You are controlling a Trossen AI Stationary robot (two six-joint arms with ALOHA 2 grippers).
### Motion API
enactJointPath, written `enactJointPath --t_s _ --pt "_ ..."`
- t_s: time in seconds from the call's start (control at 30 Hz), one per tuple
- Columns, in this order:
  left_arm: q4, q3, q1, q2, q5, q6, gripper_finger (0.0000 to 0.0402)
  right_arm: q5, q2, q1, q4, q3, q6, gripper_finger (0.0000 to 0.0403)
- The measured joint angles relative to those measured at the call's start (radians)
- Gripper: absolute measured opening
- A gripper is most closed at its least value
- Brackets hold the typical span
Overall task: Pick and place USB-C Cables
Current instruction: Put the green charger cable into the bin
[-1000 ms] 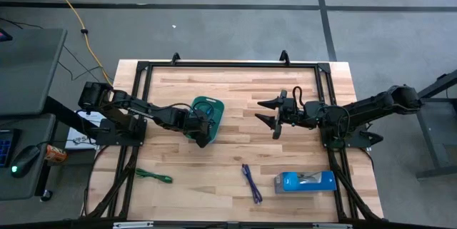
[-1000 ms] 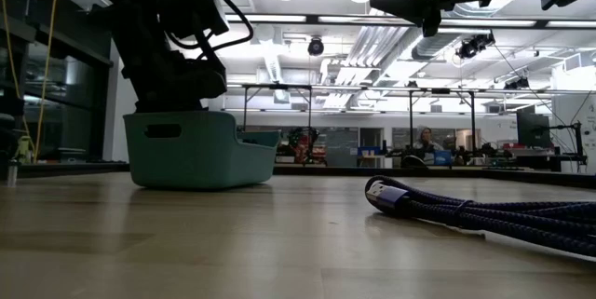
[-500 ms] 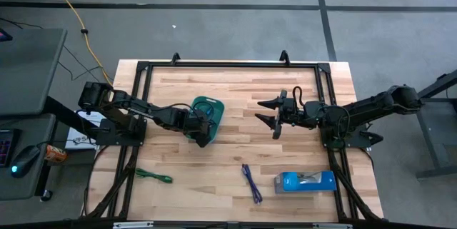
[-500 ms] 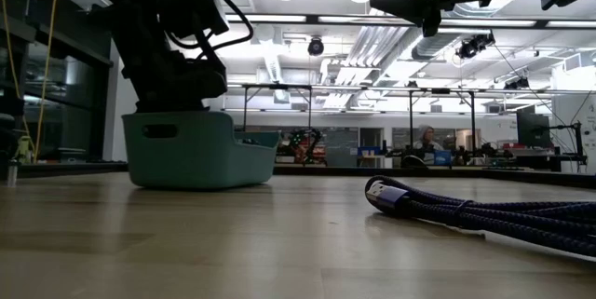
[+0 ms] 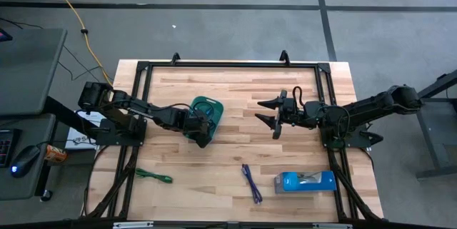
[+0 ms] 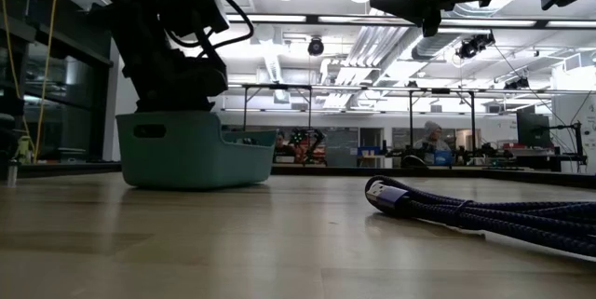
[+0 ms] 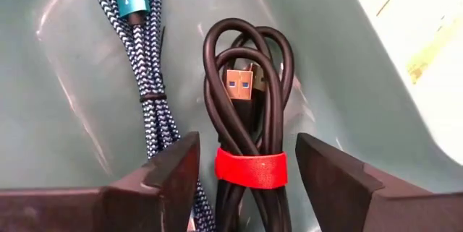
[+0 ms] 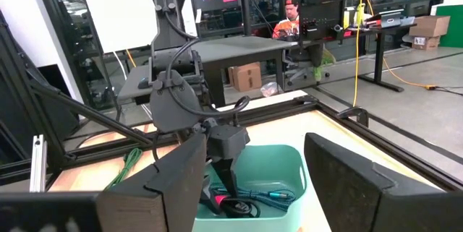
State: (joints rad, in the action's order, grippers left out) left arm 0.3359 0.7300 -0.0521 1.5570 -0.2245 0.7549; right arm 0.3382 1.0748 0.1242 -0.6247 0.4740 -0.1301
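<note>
My left gripper [image 5: 203,130] sits down inside the teal tray [image 5: 216,107], and its fingers have just spread apart, so the black cable with the red band [image 7: 249,167] that lies between them in my wrist view is no longer squeezed. The tray has also slid a little since a moment ago (in the low view its wall [image 6: 177,150] sits a bit more to the left). Beside the black cable in the tray lies a blue-and-white braided cable [image 7: 145,58]. On the left, near the front edge of the table [image 5: 214,179], the green cable [image 5: 153,177] lies by itself with bare wood around it. Further right, the dark blue-purple cable [image 5: 250,182] lies near the front too, well apart from the tray. Just to its right is the bright blue box [image 5: 305,181]. My right gripper [image 5: 275,113] hangs above the middle of the table with its fingers wide apart and nothing in them. There is open wood between the tray and my right gripper.
</note>
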Motion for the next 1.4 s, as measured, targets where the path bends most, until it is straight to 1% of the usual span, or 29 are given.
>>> enactJointPath --t_s 0.23,0.3,0.37,0.43,0.5,0.6,0.67,0.8,1.0,1.07,1.2,1.27,1.4 --pt "0.007 0.001 -0.010 -0.005 0.004 0.000 0.0205 0.000 0.000 0.000 0.000 0.000 0.000 0.0227" --pt "0.018 0.007 -0.023 -0.020 0.004 -0.006 0.0205 0.000 0.000 0.000 0.000 0.000 0.000 0.0227" --pt "0.015 0.012 -0.030 -0.051 -0.021 -0.025 0.0205 0.000 0.000 0.000 0.000 0.000 0.000 0.0227" --pt "0.016 0.013 -0.030 -0.091 -0.087 -0.032 0.0205 0.000 0.000 0.000 0.000 0.000 0.000 0.0227" --pt "0.020 0.013 -0.017 -0.138 -0.178 -0.043 0.0205 0.000 0.000 0.000 0.000 0.000 0.007 0.0227" --pt "0.019 0.013 0.020 -0.211 -0.320 -0.071 0.0206 0.000 0.000 0.000 0.000 0.000 0.015 0.0227" --pt "0.014 0.013 0.054 -0.250 -0.396 -0.086 0.0207 0.000 0.000 0.000 0.000 0.000 0.015 0.0227" --pt "0.016 0.013 0.116 -0.296 -0.491 -0.089 0.0206 0.000 0.000 0.000 0.000 0.000 0.015 0.0227" --pt "0.004 0.013 0.203 -0.343 -0.685 -0.123 0.0205 0.000 0.000 0.000 0.000 0.000 0.015 0.0227" --pt "0.012 0.013 0.223 -0.357 -0.725 -0.124 0.0205 0.000 0.000 0.000 0.000 0.000 0.015 0.0227" --pt "0.011 0.013 0.245 -0.366 -0.736 -0.150 0.0206 0.000 0.000 0.000 0.000 0.000 0.015 0.0227" --pt "0.011 0.013 0.250 -0.366 -0.718 -0.179 0.0207 0.000 0.000 0.000 0.000 0.000 0.015 0.0227" --pt "0.008 0.013 0.251 -0.366 -0.655 -0.183 0.0205 0.000 0.000 0.000 0.000 0.000 0.015 0.0227"
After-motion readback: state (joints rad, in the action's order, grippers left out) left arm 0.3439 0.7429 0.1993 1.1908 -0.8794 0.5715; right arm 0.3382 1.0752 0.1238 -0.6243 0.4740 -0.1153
